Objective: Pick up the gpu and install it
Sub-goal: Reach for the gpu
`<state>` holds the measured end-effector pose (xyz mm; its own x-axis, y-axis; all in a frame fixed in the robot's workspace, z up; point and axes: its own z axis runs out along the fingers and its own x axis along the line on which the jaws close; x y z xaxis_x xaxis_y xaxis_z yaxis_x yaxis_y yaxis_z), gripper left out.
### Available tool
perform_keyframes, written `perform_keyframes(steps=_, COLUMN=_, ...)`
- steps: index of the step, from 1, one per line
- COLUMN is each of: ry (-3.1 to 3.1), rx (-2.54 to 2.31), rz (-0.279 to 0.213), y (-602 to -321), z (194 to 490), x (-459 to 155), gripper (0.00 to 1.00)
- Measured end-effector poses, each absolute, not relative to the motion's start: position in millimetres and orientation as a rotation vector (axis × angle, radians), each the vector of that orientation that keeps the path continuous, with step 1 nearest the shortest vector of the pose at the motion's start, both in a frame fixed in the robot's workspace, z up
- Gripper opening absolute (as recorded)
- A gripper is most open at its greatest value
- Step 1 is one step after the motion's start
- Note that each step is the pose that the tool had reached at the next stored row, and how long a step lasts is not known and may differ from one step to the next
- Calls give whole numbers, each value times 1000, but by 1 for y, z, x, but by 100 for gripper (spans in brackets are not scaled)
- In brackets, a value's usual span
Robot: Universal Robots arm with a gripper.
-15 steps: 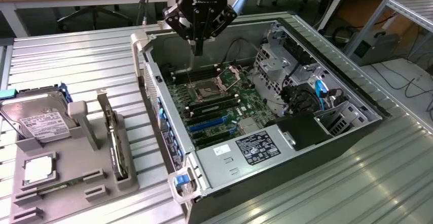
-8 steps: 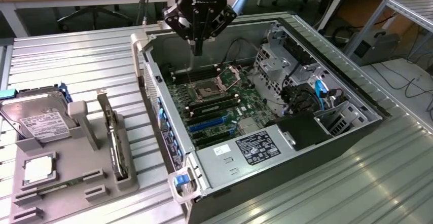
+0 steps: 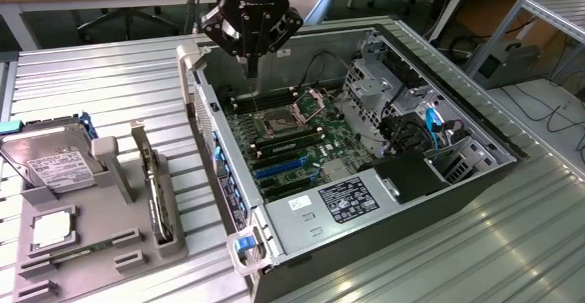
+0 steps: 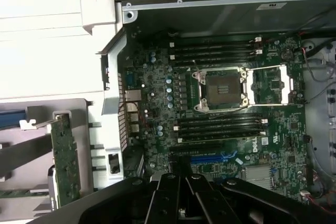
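- by the look of things, at the very start: nothing picked up, nothing installed.
- gripper [image 3: 251,70] poised above the open case [image 3: 366,248], over the far end of the motherboard [image 3: 302,149] near the memory slots.
- fingers [image 4: 168,195] pressed shut, tips together, with nothing between them.
- gpu [image 3: 151,179] on edge in a slot of the grey holder [image 3: 103,158], on the ribbed table [image 3: 119,77] at the exterior view's left.
- outside the case, well apart from the gripper, touched by nothing.
- in the wrist view, a green board upright in the holder beside the case's side wall, silver bracket at one end.
- hard drive [image 3: 51,155] and cpu chip [image 3: 53,227] parked in the same holder near the gpu; no part of this job.
- inside the case: no card on the motherboard, blue slot [image 3: 279,168] free along its whole length.
- cpu socket [image 4: 220,90] open, frame swung aside, seemingly no chip in it.
- nothing visible in the way between the holder and the blue slot apart from the case's side wall.
- done so far, as far as can be judged: nothing that shows.
- left, as far as can be judged: the whole pick from the holder, the carry over the case wall, and the seating in a slot.
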<state>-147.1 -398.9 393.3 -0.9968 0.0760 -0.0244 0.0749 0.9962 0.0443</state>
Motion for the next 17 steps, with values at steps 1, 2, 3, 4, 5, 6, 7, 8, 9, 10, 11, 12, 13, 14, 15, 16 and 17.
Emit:
perform_keyframes(steps=1, ry=3112, rx=118, rz=68, y=-399, z=393, x=-150, gripper=11)
perform_keyframes(steps=2, ry=3112, rx=118, rz=68, y=-399, z=393, x=-155, gripper=11)
perform_keyframes(steps=3, ry=3112, rx=118, rz=68, y=-399, z=393, x=-159, gripper=11)
perform_keyframes(steps=4, ry=3112, rx=118, rz=68, y=-399, z=393, x=-164, gripper=11)
perform_keyframes(steps=5, ry=3113, rx=118, rz=68, y=-399, z=393, x=-169, gripper=11)
perform_keyframes(steps=6, ry=3112, rx=118, rz=68, y=-399, z=393, x=-173, gripper=11)
perform_keyframes(steps=7, ry=3113, rx=118, rz=67, y=-399, z=393, x=-177, gripper=11)
perform_keyframes(steps=8, ry=3113, rx=118, rz=67, y=-399, z=393, x=-181, gripper=11)
perform_keyframes(steps=9, ry=3112, rx=118, rz=68, y=-399, z=393, x=-186, gripper=11)
perform_keyframes(steps=10, ry=3112, rx=118, rz=68, y=-399, z=393, x=-189, gripper=11)
perform_keyframes(steps=11, ry=3112, rx=118, rz=68, y=-399, z=393, x=-194, gripper=11)
perform_keyframes(steps=12, ry=3112, rx=118, rz=68, y=-399, z=393, x=-198, gripper=11)
perform_keyframes(steps=13, ry=3112, rx=118, rz=68, y=-399, z=393, x=-202, gripper=11)
perform_keyframes(steps=14, ry=3113, rx=118, rz=68, y=-399, z=393, x=-206, gripper=11)
perform_keyframes(steps=15, ry=3113, rx=118, rz=68, y=-399, z=393, x=-213, gripper=11)
perform_keyframes(steps=16, ry=3113, rx=118, rz=68, y=-399, z=392, x=-216, gripper=11)
perform_keyframes(steps=17, ry=3112, rx=118, rz=68, y=-399, z=392, x=-220, gripper=11)
